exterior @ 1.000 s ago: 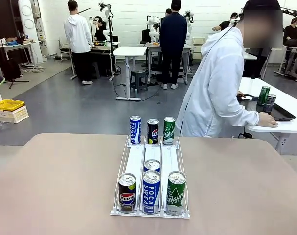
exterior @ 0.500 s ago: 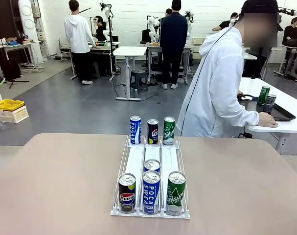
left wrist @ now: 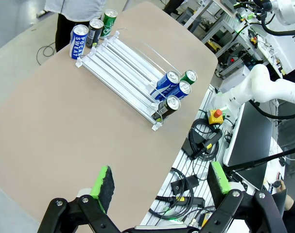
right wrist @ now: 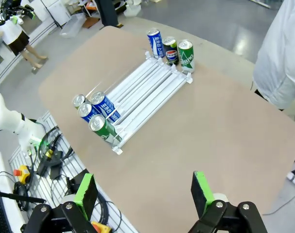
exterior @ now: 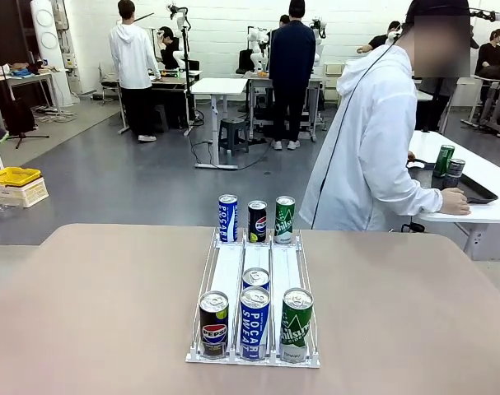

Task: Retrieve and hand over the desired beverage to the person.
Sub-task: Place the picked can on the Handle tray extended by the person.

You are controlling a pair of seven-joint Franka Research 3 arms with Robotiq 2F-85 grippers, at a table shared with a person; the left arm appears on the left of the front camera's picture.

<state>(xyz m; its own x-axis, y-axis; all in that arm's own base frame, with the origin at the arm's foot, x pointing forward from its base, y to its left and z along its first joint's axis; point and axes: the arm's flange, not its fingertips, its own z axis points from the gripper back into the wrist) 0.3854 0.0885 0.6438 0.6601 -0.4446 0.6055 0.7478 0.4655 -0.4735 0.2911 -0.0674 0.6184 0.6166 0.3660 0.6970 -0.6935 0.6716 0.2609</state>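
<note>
Fingers [left wrist: 104,183] spread wide above 7 cans [exterior: 254,322].

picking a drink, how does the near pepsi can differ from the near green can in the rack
The near Pepsi can is black with a red, white and blue logo, in the rack's left lane; the near green can is green with white lettering, in the right lane and looks slightly taller. Both stand upright at the rack's near end, unopened.
</note>
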